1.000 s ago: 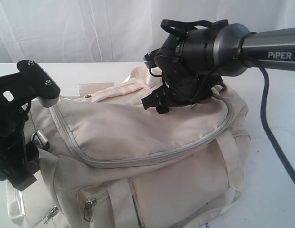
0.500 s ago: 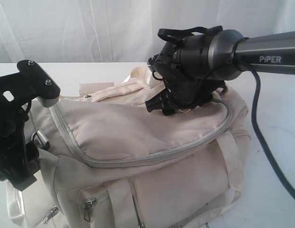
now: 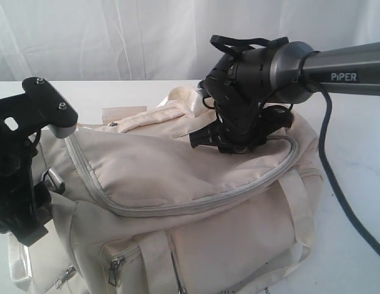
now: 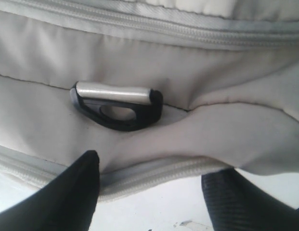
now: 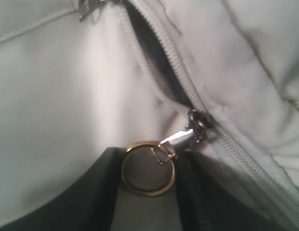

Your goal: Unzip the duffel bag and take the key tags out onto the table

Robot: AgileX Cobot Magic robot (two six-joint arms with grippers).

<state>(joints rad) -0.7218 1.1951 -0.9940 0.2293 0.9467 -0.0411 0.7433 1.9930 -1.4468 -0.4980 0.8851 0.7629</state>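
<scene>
The cream duffel bag point(image 3: 177, 177) fills the middle of the white table point(image 3: 355, 202). My right gripper point(image 5: 148, 168) sits on the bag's top right and is shut on the brass ring point(image 5: 149, 192) of the grey main zipper's pull. Just behind the slider point(image 5: 197, 122) a short stretch of zipper gapes, showing dark lining point(image 5: 151, 53). At the bag's left end my left gripper point(image 4: 149, 192) is open, its black fingers point(image 4: 77, 192) straddling a grey zipper seam point(image 4: 154, 171) without pinching it. The key tags are hidden.
A black clip with a metal bar point(image 4: 115, 103) lies on the bag's end panel near the left gripper. Small zipper pulls point(image 3: 115, 266) hang on the front pocket. A white curtain point(image 3: 116, 37) backs the table. The right arm's cable point(image 3: 336, 184) trails down the right side.
The right gripper has come down onto the top of the bag and closed on the pull ring, and its wrist has turned a little. The left arm has stayed put.
</scene>
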